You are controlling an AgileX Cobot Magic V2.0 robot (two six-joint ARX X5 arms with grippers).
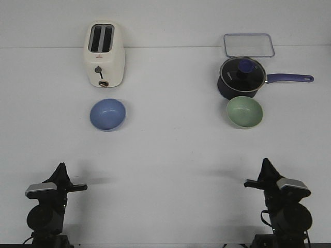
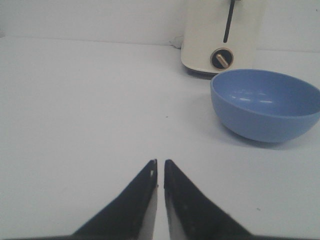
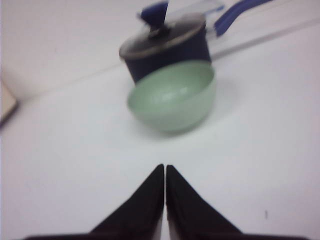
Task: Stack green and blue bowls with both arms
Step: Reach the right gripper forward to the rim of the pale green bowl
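Both arms sit folded low at the near edge, well apart. Left gripper (image 2: 160,162) pinched nearly closed, empty; right gripper (image 3: 165,167) pressed together, empty, tips pointing forward.

Green bowl (image 3: 172,97) blurred, saucepan (image 3: 167,45) handle cropped

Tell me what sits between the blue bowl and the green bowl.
Nothing: in the front view only bare white table separates the blue bowl from the green bowl.
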